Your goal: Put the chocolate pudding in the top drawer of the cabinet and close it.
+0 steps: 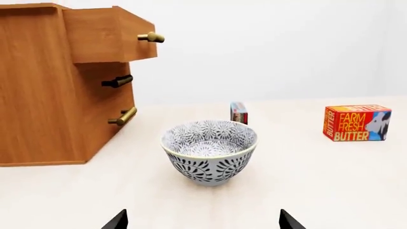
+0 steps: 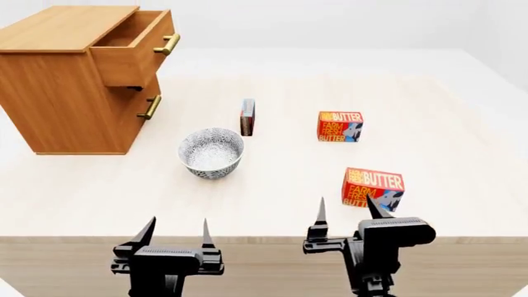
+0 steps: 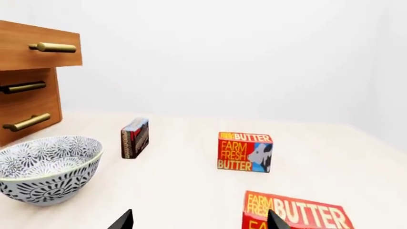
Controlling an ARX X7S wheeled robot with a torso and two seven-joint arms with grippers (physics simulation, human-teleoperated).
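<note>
The chocolate pudding (image 2: 246, 117) is a small thin box standing on edge in the middle of the table, behind the bowl; it also shows as a chocolate pudding (image 1: 239, 113) and chocolate pudding (image 3: 134, 138) in the wrist views. The wooden cabinet (image 2: 58, 93) stands at the back left with its top drawer (image 2: 136, 43) pulled open. The top drawer (image 1: 108, 33) and top drawer (image 3: 45, 50) jut out above the lower handles. My left gripper (image 2: 175, 235) and right gripper (image 2: 345, 213) hang open at the table's near edge, both empty. The left gripper (image 1: 202, 222) and right gripper (image 3: 198, 220) show only fingertips.
A patterned grey bowl (image 2: 211, 153) sits between my left gripper and the pudding. One butter box (image 2: 340, 126) stands right of the pudding. Another butter box (image 2: 372, 189) lies just ahead of my right gripper. The lower drawer handle (image 2: 150, 107) is brass.
</note>
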